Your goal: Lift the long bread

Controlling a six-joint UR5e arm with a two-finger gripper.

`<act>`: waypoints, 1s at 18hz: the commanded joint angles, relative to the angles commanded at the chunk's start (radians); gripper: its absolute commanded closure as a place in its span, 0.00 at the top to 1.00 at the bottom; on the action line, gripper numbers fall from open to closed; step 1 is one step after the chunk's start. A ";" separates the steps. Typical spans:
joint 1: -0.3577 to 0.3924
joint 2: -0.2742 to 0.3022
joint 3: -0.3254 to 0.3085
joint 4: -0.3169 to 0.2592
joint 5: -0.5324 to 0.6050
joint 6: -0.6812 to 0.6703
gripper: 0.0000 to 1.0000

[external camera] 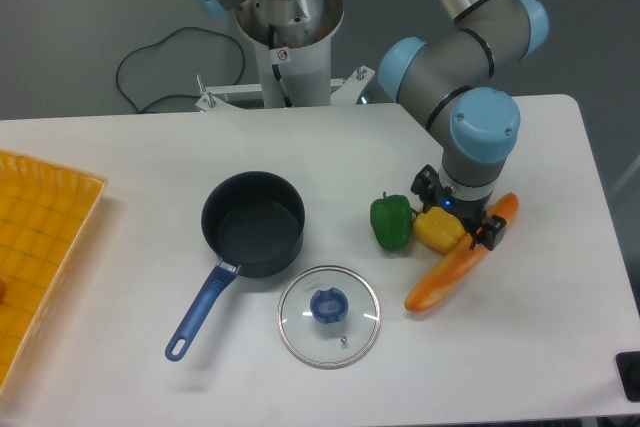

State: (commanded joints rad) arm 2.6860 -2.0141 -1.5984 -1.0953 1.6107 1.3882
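Bench (pixel 120 147) layout, left to right: yellow tray (pixel 40 237) at the left edge, dark pot (pixel 253 222) with a blue handle, glass lid (pixel 329 315) in front of it, green pepper (pixel 392 221), yellow pepper (pixel 438 230), then the bread (pixel 450 275) on the right.

Bread lies flat on the bench, diagonal, near end lower left, far end upper right past the gripper (pixel 462 222). Its upper half runs under the wrist and the yellow pepper sits just beside it.

Handling, my read: hollow plastic toy, so light and stiff, won't sag if held off-centre. Glossy skin and round section mean it may slip or roll between the fingers. Best hold is across the narrow width near mid-length, fingers square to the long axis. Gripping too near an end risks it pivoting. Pepper next to it could get nudged.

Look: long, slim, rounded ends, orange at both ends fading to yellow in the middle, shiny highlights.

Fingers: arm is directly above. They're apart. Can't tell if they're touching the bread.
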 joint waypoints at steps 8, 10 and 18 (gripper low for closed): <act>0.046 -0.071 0.012 0.086 0.000 0.014 1.00; 0.052 -0.069 0.014 0.086 0.000 0.018 1.00; 0.113 -0.072 0.029 0.092 -0.005 0.021 1.00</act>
State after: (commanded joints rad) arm 2.7995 -2.0862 -1.5693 -1.0032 1.6061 1.4097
